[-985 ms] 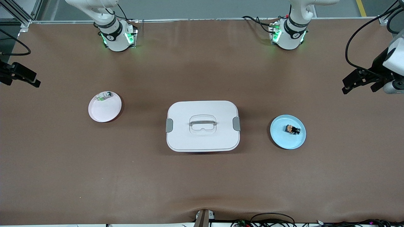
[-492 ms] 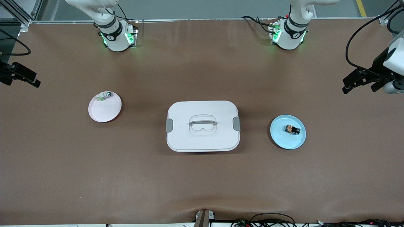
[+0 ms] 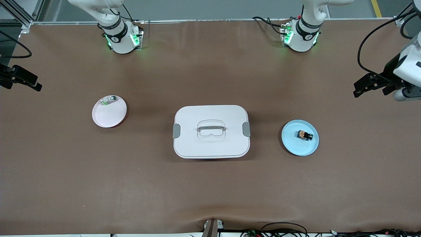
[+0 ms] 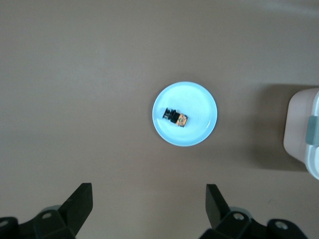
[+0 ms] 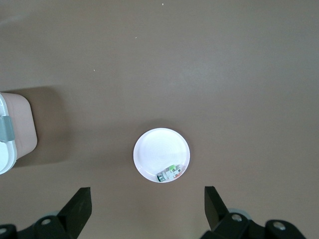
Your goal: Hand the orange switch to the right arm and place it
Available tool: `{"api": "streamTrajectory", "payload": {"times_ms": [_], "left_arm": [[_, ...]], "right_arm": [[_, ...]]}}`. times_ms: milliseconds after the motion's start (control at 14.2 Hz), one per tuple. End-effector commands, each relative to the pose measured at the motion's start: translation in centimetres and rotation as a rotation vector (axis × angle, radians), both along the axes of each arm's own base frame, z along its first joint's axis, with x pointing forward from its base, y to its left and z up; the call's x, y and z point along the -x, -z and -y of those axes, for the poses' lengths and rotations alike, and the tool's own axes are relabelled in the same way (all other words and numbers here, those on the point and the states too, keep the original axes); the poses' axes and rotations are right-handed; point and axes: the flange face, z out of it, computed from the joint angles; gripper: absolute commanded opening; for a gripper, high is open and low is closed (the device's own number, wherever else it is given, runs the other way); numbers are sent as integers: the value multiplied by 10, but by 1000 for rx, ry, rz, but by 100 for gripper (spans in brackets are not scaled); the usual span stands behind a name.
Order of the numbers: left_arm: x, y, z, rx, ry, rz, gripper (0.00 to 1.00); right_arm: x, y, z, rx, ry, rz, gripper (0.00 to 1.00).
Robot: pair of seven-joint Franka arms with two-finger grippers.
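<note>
The orange switch (image 3: pixel 305 135), a stubby black cylinder with an orange end, lies on its side on a light blue plate (image 3: pixel 296 146) toward the left arm's end of the table. In the left wrist view the switch (image 4: pixel 175 117) lies on the plate (image 4: pixel 197 107) far below. My left gripper (image 3: pixel 373 87) is open and empty, high over the table's edge at that end, in the left wrist view (image 4: pixel 149 209) too. My right gripper (image 3: pixel 18 80) is open and empty, high over the right arm's end of the table, in the right wrist view (image 5: pixel 148 209) too.
A white lidded box (image 3: pixel 211 144) with a handle stands mid-table between the plates. A white plate (image 3: pixel 108 115) toward the right arm's end holds a small clear-green-silver part (image 3: pixel 108 100). Bare brown table lies around all three.
My left gripper has shifted slightly toward the middle of the table. The right gripper, the switch and the plates have not moved.
</note>
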Motion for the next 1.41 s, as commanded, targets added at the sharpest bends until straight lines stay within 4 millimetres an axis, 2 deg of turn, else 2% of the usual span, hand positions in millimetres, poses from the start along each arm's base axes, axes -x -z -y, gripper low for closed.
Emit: {"api": "streamTrajectory", "payload": {"times_ms": [0, 422, 633, 844, 1125, 1336], "left_arm": [[-9, 33, 8, 9, 41, -69, 100], [-33, 112, 21, 4, 64, -88, 100], [-36, 153, 27, 2, 165, -93, 100], [-40, 186, 19, 10, 297, -98, 100], [-54, 240, 29, 7, 319, -94, 100], [-47, 271, 29, -1, 338, -62, 100]], "right_arm": [[4, 0, 3, -12, 16, -3, 100], [4, 0, 4, -11, 17, -3, 100], [4, 0, 4, -11, 17, -5, 100], [4, 0, 4, -12, 17, -5, 100], [4, 0, 4, -11, 17, -3, 100], [4, 0, 4, -11, 17, -3, 100]]}}
